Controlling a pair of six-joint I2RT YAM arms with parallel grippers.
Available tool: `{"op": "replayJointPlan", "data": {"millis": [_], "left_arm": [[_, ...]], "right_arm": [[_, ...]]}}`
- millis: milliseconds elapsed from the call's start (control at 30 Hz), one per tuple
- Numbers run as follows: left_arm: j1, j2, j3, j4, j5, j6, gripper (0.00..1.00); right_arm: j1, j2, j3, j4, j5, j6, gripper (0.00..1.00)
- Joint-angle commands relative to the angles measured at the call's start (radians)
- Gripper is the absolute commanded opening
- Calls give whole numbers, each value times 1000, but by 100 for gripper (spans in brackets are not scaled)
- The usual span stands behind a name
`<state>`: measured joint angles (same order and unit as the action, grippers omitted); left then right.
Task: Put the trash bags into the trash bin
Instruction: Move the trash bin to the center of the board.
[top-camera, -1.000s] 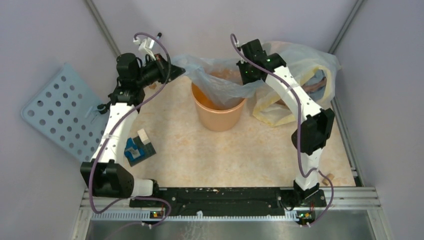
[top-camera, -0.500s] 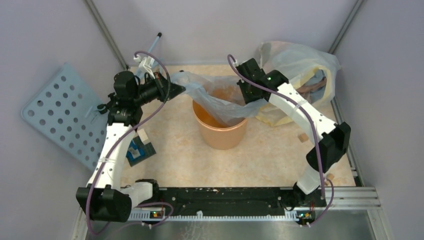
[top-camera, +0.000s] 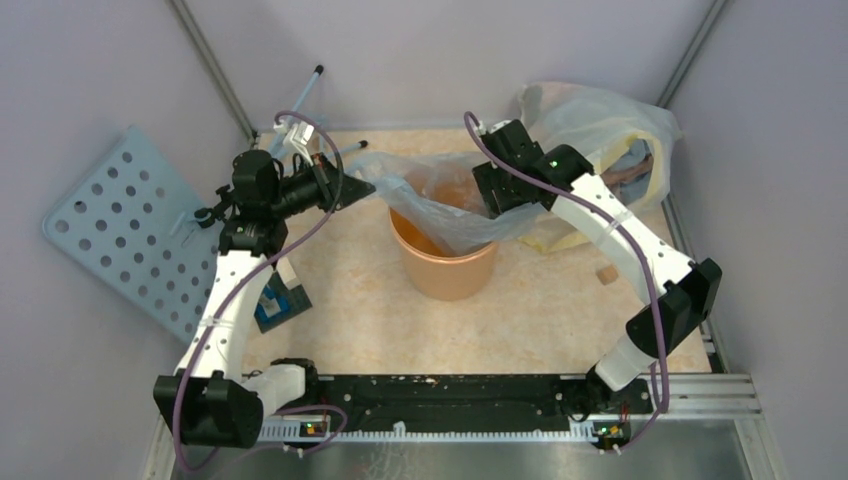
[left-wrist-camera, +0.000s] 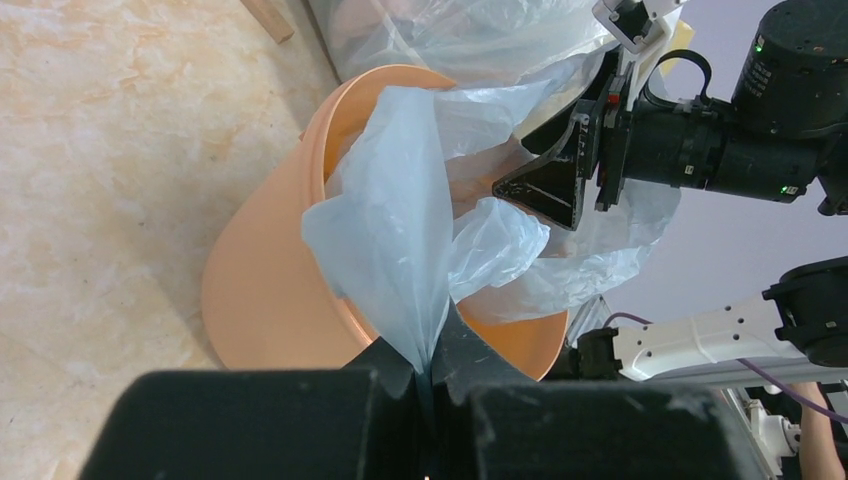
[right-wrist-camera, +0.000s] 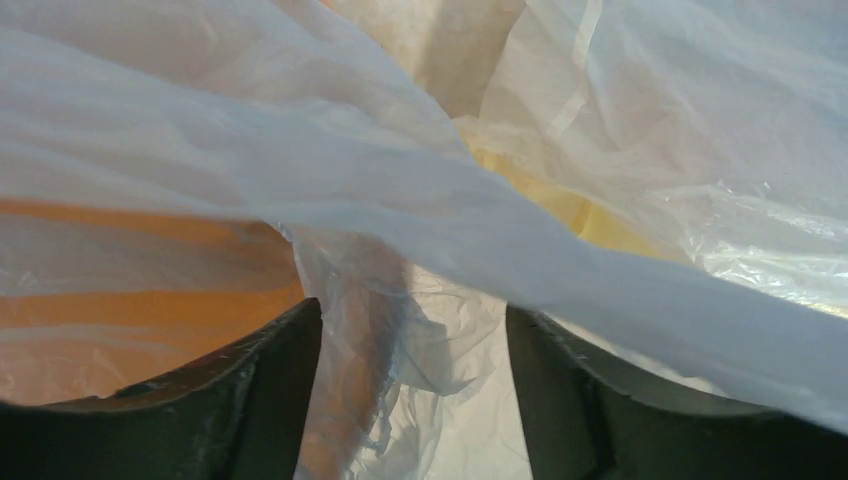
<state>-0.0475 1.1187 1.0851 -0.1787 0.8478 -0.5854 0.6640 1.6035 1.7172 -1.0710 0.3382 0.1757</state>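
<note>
The trash bag (top-camera: 440, 212) is draped over the trash bin (top-camera: 447, 272), which is set mid-table, nearest of the task's things to the arm bases. Part of the film is sunk inside the bin's mouth; the rest is stretched above the rim between the two grippers. At the left, one corner is gathered to a thin twist and pinched tight in the closed left gripper (left-wrist-camera: 430, 352). At the far right rim, the right gripper (right-wrist-camera: 410, 350) is held with its fingers well apart; film lies loose between them and is not clamped. Beyond, in the back corner, a larger clear bag with yellow edges (top-camera: 600, 120) is slumped. The trash bag is judged very light, limp and slippery, and easily snagged or torn. It is best taken by a bunched fold of its edge, not by a single smooth layer.
</note>
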Motion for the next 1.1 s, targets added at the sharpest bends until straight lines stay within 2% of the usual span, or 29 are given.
{"op": "replayJointPlan", "data": {"millis": [0,133,567,733,1067], "left_arm": [[3,-31,8,53,14,-11,0],[4,-40,7,51,-16,-10,0],[4,-58,21,41,-89,-12,0],[3,-53,20,42,-83,-19,0],[3,-44,23,57,-59,-34,0]], "right_arm": [[8,-37,76,-5,30,-24,71],[8,-52,112,1,13,-43,74],[8,-217,63,121,-171,-103,77],[8,-250,8,219,-275,-90,80],[8,-311,-93,404,-331,-12,81]]}}
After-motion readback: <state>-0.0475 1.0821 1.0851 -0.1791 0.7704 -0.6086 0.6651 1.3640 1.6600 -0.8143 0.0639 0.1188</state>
